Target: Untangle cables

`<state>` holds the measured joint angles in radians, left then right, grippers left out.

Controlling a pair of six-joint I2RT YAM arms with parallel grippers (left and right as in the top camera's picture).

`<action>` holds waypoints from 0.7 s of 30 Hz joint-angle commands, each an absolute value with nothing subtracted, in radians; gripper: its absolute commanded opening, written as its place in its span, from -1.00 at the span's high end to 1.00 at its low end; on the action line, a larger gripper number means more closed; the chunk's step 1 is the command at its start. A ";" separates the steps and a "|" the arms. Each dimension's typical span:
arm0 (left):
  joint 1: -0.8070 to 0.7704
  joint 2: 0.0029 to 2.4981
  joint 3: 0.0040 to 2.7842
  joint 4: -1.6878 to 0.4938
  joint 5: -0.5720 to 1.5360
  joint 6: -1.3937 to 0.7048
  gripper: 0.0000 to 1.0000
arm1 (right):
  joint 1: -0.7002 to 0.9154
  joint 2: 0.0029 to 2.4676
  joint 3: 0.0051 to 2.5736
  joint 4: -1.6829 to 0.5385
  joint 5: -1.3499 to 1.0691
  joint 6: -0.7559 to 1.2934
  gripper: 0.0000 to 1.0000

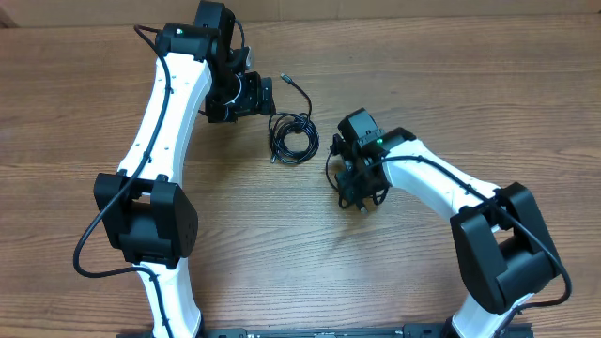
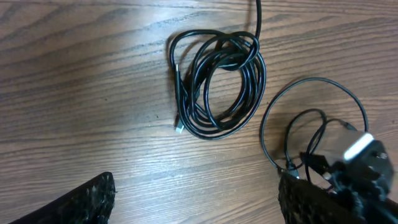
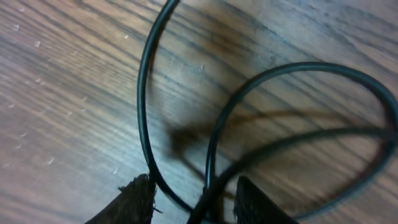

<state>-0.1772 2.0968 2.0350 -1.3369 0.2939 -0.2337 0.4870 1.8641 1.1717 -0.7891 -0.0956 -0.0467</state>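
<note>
A black cable coiled in a tidy bundle (image 1: pixel 293 137) lies on the wooden table between the two arms, its tail (image 1: pixel 299 91) running up and away. In the left wrist view the same coil (image 2: pixel 219 87) shows a silvery plug tip (image 2: pixel 179 127). My left gripper (image 1: pixel 267 97) hovers just left of the coil, wide open (image 2: pixel 196 208) with only bare table between its fingers. A second cable in loose loops (image 1: pixel 332 171) lies under my right gripper (image 1: pixel 362 195). In the right wrist view three strands of it (image 3: pixel 148 124) run between the parted fingers (image 3: pixel 196 205), and no strand is pinched.
The loose loop (image 2: pixel 311 82) curves round the right gripper's body (image 2: pixel 357 155) at the lower right of the left wrist view. Both white arms reach in from the near table edge, each carrying its own thicker black wires.
</note>
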 commanded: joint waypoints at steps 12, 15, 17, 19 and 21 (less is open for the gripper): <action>-0.186 2.106 2.030 -1.334 0.284 -0.232 -0.71 | 0.490 1.847 1.090 -0.691 0.048 -0.067 0.93; -0.186 2.106 2.030 -1.334 0.284 -0.233 -0.73 | 0.487 1.835 1.211 -0.782 0.057 -0.049 0.93; -0.186 2.106 2.030 -1.339 0.284 -0.233 -0.74 | 0.486 1.834 1.324 -0.868 0.132 -0.039 0.93; -0.186 2.106 2.030 -1.348 0.284 -0.233 -0.75 | 0.485 1.834 1.427 -0.945 0.231 -0.002 0.93; -0.186 2.106 2.030 -1.364 0.284 -0.233 -0.75 | 0.478 1.834 1.531 -1.019 0.308 0.023 0.93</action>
